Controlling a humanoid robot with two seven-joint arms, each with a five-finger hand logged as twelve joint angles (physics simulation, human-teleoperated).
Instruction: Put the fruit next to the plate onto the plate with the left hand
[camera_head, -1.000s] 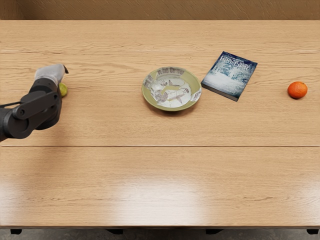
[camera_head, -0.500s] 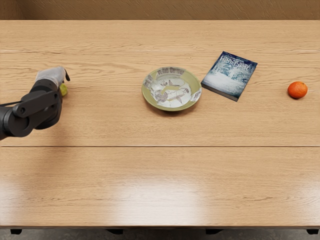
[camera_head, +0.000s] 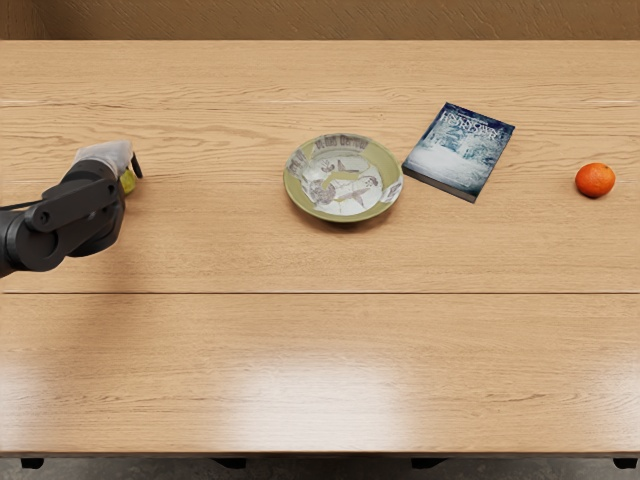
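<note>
While one robot hand (camera_head: 108, 158) covers one fruit (camera_head: 127, 182) (grip unclear), one plate (camera_head: 290, 180) lies apart.

book (camera_head: 458, 151) title, plate (camera_head: 343, 214) lettering, seemingly illegible

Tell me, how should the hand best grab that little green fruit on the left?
Around its middle, coming down from above: the green fruit is small, rounded and sits low on the table, so a side approach would likely scrape the wood. The left hand hovers over it, hiding most of it.
</note>
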